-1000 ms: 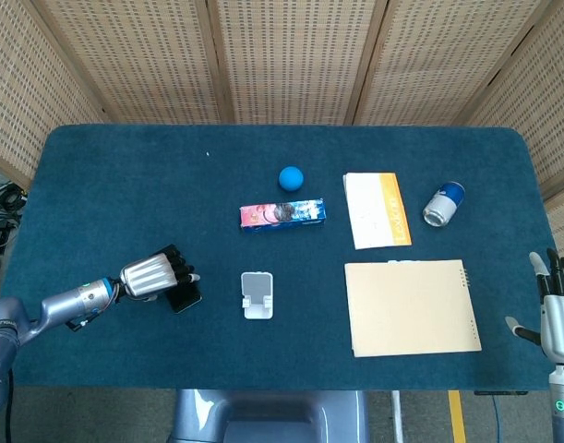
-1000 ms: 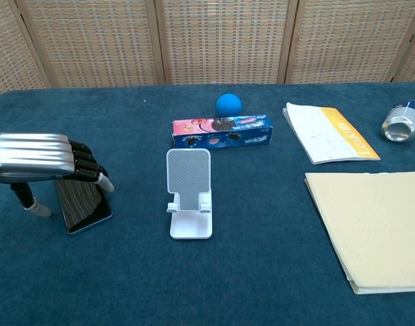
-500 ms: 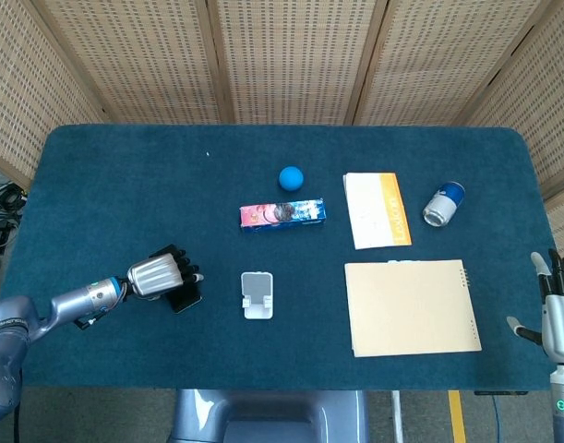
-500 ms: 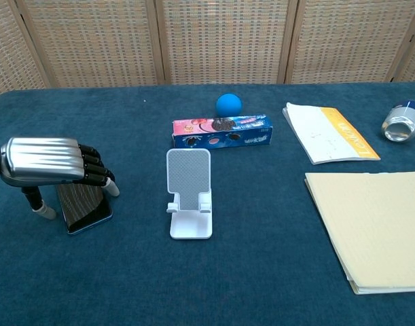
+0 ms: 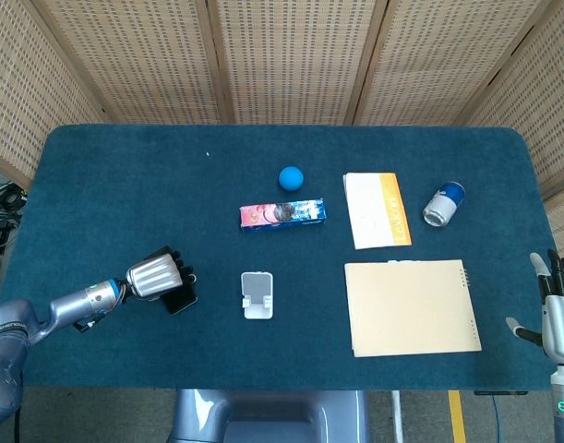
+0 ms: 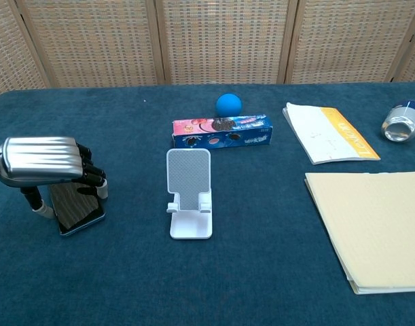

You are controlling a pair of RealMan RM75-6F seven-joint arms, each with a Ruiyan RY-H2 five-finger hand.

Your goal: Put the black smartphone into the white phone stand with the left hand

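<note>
Fingers: on the left hand (image 6: 41,161), curled down over the black smartphone (image 6: 75,210), gripping its upper end.
Right hand (image 5: 559,312): fingers spread, holding nothing, at the worktop's (image 5: 125,185) right front corner.
Head view only: right hand, plus all four worktop edges.
Chest view only: white phone stand's (image 6: 189,193) upright textured back and front lip.
Phone axis: long side running from front-right to back-left, near end low, screen up, tilted.
Phone place: left of the stand, well apart.
Open room: bare cloth between phone and stand; cookie box (image 6: 221,131) and blue ball (image 6: 228,104) behind.
</note>
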